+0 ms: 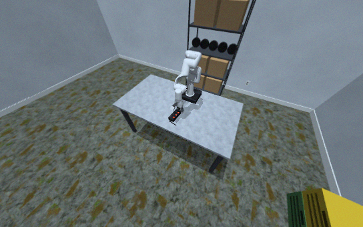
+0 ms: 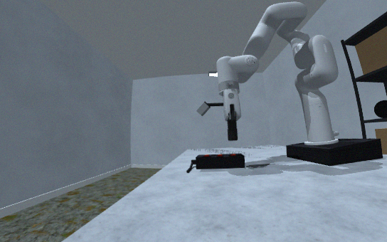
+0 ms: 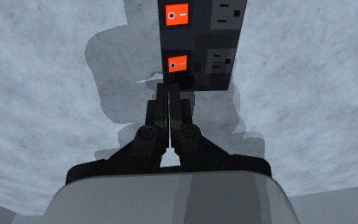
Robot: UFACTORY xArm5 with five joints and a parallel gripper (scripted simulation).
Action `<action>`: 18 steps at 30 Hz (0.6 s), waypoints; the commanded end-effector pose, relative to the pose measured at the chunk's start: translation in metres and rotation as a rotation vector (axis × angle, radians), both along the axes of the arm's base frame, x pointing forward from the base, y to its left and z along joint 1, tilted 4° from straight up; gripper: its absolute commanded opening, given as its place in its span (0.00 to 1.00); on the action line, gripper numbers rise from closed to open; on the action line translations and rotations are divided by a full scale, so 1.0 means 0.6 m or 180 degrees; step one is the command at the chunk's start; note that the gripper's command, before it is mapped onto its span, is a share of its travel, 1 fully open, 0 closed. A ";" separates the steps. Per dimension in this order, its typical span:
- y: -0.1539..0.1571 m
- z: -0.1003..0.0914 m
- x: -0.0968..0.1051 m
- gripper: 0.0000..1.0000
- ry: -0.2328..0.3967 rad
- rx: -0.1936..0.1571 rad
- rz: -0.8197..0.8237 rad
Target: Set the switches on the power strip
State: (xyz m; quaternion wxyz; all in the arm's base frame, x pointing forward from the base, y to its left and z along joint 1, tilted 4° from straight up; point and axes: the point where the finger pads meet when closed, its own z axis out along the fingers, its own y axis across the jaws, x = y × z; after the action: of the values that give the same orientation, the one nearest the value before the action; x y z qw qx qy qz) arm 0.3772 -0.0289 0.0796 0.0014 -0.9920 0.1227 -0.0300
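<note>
A black power strip point(image 1: 174, 115) point(image 2: 220, 161) point(image 3: 200, 37) lies flat on the grey table point(image 1: 210, 130) point(image 2: 249, 206) point(image 3: 300, 100), right way up, with its cable stub point(image 2: 192, 166) at the end away from the arm's base. My gripper point(image 1: 179, 107) point(image 2: 232, 137) point(image 3: 169, 97) is shut and empty, hanging above the strip's end farthest from the cable. In the wrist view two orange switches show: one point(image 3: 177, 63) just ahead of the fingertips and one point(image 3: 177, 15) further along. I cannot tell their positions. The rest of the strip is cut off by the frame.
The arm's black base point(image 1: 191, 97) point(image 2: 334, 151) stands on the table behind the strip. A shelf rack point(image 1: 217, 43) with cardboard boxes stands behind the table. A yellow and green crate point(image 1: 320, 208) is on the floor at the front right.
</note>
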 end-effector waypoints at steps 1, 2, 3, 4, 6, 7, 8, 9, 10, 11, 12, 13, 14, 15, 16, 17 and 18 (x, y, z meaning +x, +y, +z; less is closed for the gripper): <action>0.000 0.002 0.002 0.00 -0.0011 -0.0001 0.0000; 0.000 0.002 0.002 0.00 -0.0011 -0.0001 0.0000; 0.000 0.002 0.002 0.00 -0.0011 -0.0001 0.0000; 0.000 0.002 0.002 0.00 -0.0011 -0.0001 0.0000; 0.000 0.001 0.002 0.00 -0.0011 -0.0001 0.0000; 0.000 0.001 0.002 0.00 -0.0011 -0.0001 0.0000; 0.000 0.001 0.002 0.00 -0.0011 -0.0001 0.0000; 0.000 0.001 0.002 0.00 -0.0011 -0.0001 0.0000; 0.000 0.000 0.002 0.00 -0.0011 -0.0001 0.0000; 0.000 0.000 0.002 0.00 -0.0011 -0.0001 0.0000; 0.000 -0.001 0.002 0.00 -0.0011 -0.0001 0.0000; 0.000 -0.001 0.002 0.00 -0.0011 -0.0001 0.0000; 0.000 -0.002 0.002 0.00 -0.0011 -0.0001 0.0000; 0.000 -0.003 0.002 0.00 -0.0011 -0.0001 0.0000; 0.000 -0.004 0.002 0.00 -0.0011 -0.0001 0.0000; 0.000 -0.006 0.002 0.00 -0.0011 -0.0001 0.0000; 0.000 -0.007 0.002 0.00 -0.0010 -0.0001 0.0000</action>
State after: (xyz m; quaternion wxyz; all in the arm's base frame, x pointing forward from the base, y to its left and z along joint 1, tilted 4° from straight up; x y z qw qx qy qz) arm 0.3773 -0.0290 0.0766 0.0014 -0.9920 0.1227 -0.0301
